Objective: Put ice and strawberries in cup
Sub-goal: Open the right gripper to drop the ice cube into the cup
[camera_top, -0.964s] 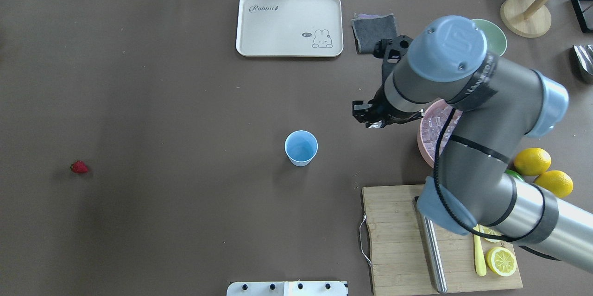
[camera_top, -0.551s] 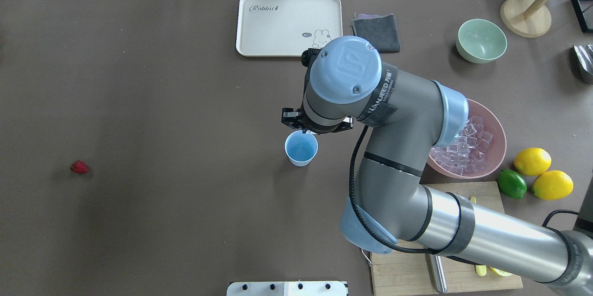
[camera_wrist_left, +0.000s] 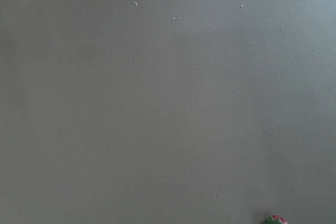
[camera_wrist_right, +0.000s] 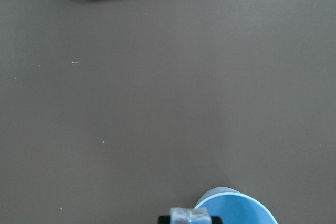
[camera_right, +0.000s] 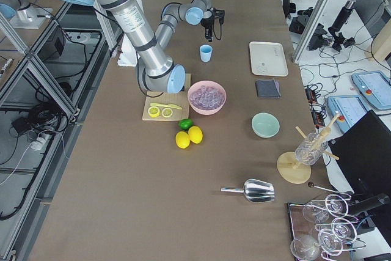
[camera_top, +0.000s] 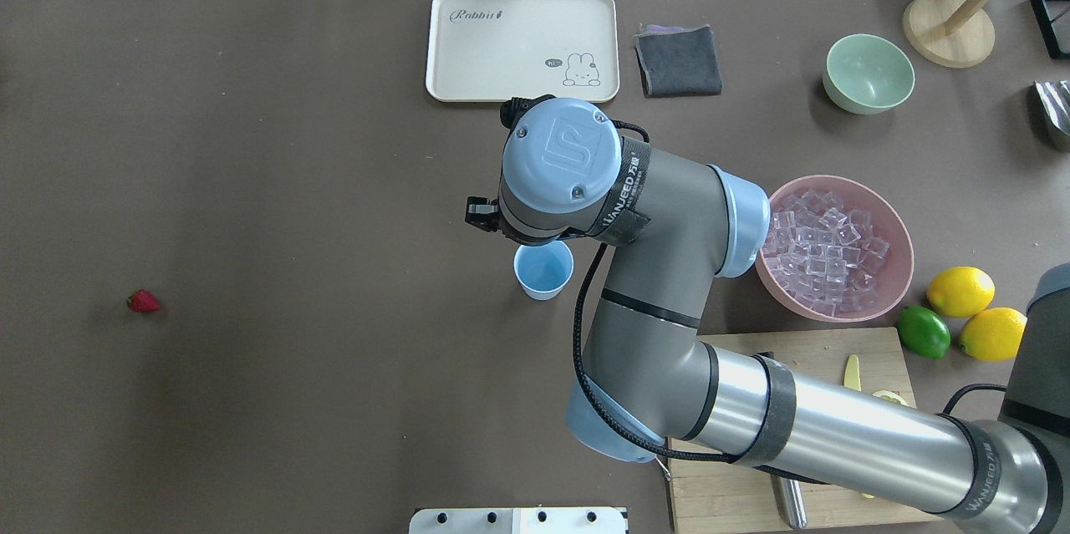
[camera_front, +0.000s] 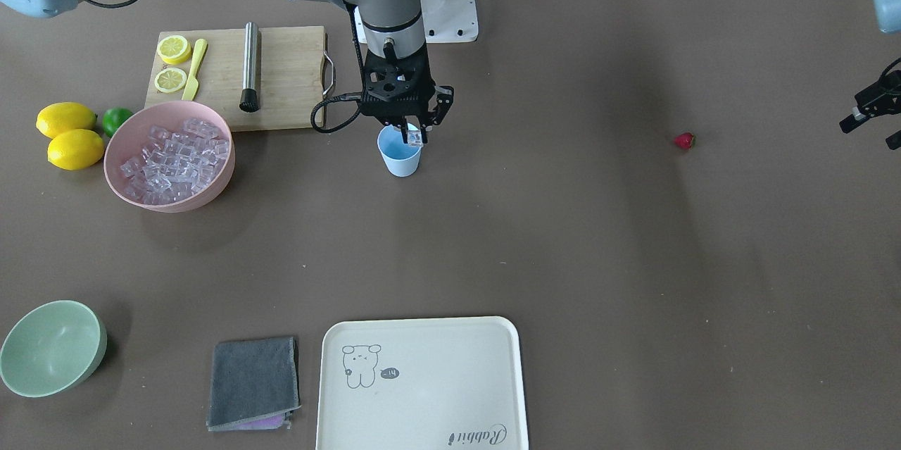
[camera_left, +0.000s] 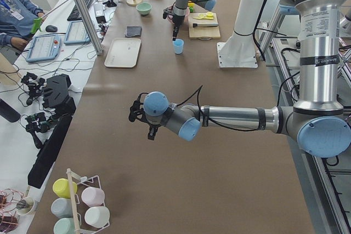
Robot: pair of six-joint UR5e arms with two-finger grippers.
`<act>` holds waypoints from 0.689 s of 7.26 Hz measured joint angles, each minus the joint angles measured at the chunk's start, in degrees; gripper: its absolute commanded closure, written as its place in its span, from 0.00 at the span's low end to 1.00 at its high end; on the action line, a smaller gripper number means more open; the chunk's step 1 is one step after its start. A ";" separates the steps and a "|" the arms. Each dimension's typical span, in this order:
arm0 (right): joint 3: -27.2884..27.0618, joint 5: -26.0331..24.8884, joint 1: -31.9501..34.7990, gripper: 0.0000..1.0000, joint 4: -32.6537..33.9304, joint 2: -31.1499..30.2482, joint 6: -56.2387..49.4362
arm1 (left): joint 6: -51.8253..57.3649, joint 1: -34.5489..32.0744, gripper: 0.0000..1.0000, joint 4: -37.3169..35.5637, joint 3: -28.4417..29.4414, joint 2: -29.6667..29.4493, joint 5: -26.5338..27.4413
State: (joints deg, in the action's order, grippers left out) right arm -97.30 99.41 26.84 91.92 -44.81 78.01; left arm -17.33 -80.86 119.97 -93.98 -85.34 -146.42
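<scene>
The light-blue cup [camera_top: 543,271] stands mid-table, also in the front view [camera_front: 400,154] and at the bottom of the right wrist view [camera_wrist_right: 236,211]. My right gripper [camera_front: 412,132] is shut on one clear ice cube [camera_wrist_right: 189,215] and holds it just above the cup's rim, on the far side from the robot. In the overhead view the wrist hides the gripper. More ice [camera_top: 823,254] fills the pink bowl [camera_top: 836,180]. The strawberry [camera_top: 143,301] lies alone at the far left in the overhead view, on the right in the front view [camera_front: 684,141]. My left gripper [camera_front: 870,133] hovers open and empty beside it.
A cream tray [camera_top: 522,45], a grey cloth [camera_top: 677,59] and a pale green bowl [camera_top: 868,73] lie at the back. A cutting board [camera_front: 288,77] with lemon slices, two lemons [camera_top: 961,290] and a lime [camera_top: 924,332] sit by the pink bowl.
My right arm has swung left from the pink bowl to the cup, carrying the ice cube. The strawberry and the cup have not moved.
</scene>
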 measured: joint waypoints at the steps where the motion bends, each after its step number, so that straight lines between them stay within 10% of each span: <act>1: -0.05 0.19 -0.07 1.00 0.05 -0.73 -0.21 | -0.02 0.00 0.02 0.00 0.02 0.00 0.01; 2: -0.45 0.39 -0.13 0.92 0.95 -1.32 -0.37 | 0.00 0.00 0.02 0.00 0.02 0.00 0.05; 3: -0.78 0.45 -0.25 0.08 2.23 -1.34 -0.50 | 0.01 0.00 0.02 0.04 0.02 -0.02 0.07; 5: -0.92 0.34 -0.69 0.01 2.98 -1.12 -0.06 | -0.04 0.00 0.02 0.39 0.08 -0.02 0.08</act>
State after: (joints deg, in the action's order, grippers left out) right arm -98.21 99.76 26.15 94.91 -45.93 77.95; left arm -17.37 -80.86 120.36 -93.90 -85.36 -146.34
